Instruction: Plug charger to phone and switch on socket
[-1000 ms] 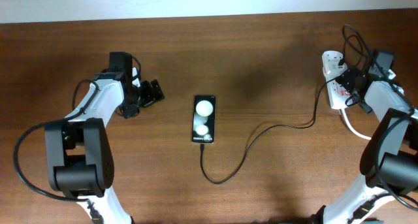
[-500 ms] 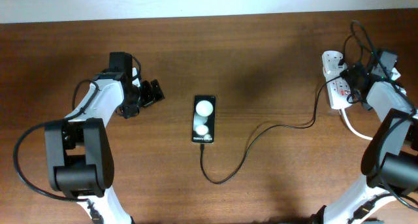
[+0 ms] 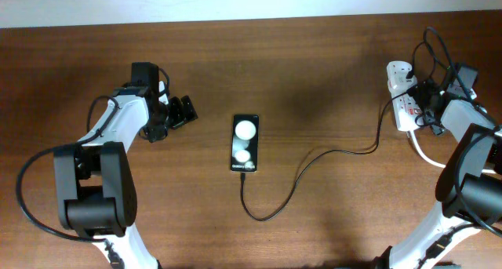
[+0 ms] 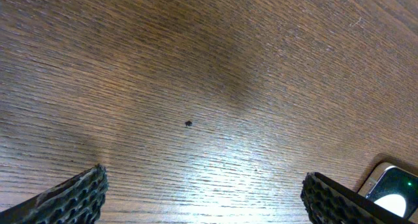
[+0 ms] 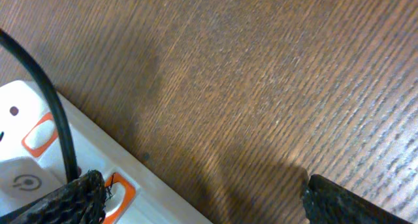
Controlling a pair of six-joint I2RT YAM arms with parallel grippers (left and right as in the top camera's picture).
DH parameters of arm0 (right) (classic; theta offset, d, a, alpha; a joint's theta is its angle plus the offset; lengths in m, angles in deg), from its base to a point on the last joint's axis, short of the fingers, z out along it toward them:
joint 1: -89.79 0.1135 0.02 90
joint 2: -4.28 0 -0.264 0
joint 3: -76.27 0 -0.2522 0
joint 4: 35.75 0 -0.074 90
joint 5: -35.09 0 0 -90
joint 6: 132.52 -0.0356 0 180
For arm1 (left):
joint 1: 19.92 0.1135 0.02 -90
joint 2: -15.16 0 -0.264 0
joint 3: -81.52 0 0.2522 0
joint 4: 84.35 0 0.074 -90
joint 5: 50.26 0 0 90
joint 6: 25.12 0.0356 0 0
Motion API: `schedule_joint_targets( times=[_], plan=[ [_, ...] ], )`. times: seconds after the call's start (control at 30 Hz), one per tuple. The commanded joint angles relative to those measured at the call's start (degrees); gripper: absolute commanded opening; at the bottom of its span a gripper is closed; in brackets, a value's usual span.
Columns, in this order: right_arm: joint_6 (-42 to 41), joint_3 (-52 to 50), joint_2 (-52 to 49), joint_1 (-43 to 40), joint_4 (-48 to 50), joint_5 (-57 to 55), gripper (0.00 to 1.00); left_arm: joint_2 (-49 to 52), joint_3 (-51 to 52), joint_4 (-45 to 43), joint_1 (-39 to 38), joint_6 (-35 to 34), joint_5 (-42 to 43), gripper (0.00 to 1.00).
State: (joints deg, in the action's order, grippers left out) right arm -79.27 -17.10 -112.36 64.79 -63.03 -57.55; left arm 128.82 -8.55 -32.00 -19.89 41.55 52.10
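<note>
The black phone [image 3: 245, 143] lies face up mid-table, two white spots on its screen; one corner shows in the left wrist view [image 4: 394, 192]. The thin black charger [image 3: 314, 155] meets the phone's near edge, loops toward me and runs right to the white socket [image 3: 400, 92]. My left gripper [image 3: 182, 112] is open over bare wood left of the phone, nothing between its fingers [image 4: 72, 198]. My right gripper [image 3: 430, 104] is open at the socket's right side. In the right wrist view its left fingertip [image 5: 68, 201] sits over the socket [image 5: 26, 178] by an orange switch [image 5: 121, 194].
A thick white cord [image 3: 423, 153] leaves the socket toward the near right. Black cables [image 3: 439, 53] loop above the right arm, and one [image 5: 49, 106] crosses the socket in the right wrist view. The table's far edge meets a white wall [image 3: 251, 2].
My right arm has shifted slightly to the right beside the socket. The left arm, phone and charger have not moved.
</note>
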Motion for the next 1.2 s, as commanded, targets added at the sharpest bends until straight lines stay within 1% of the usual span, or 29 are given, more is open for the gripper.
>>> schedule_joint_targets(
  times=[0.0, 0.57, 0.7, 1.0, 1.17],
  plan=[
    [0.5, -0.3, -1.1, -0.2, -0.2, 2.0, 0.99, -1.1, -0.9, 0.1, 0.1, 0.4, -0.2, 0.99],
    [0.5, -0.3, -1.1, -0.1, -4.2, 2.1, 0.99, -1.1, -0.9, 0.1, 0.1, 0.4, -0.2, 0.99],
    [3.5, -0.3, -1.1, 0.8, -4.3, 2.2, 0.99, -1.1, -0.9, 0.1, 0.1, 0.4, -0.2, 0.99],
    [4.0, -0.3, -2.1, 1.9, -5.5, 2.1, 0.99, -1.1, -0.9, 0.1, 0.1, 0.4, -0.2, 0.99],
    [5.0, -0.3, -3.0, 1.9, -4.4, 5.1, 0.99, -1.1, -0.9, 0.1, 0.1, 0.4, -0.2, 0.99]
  ],
)
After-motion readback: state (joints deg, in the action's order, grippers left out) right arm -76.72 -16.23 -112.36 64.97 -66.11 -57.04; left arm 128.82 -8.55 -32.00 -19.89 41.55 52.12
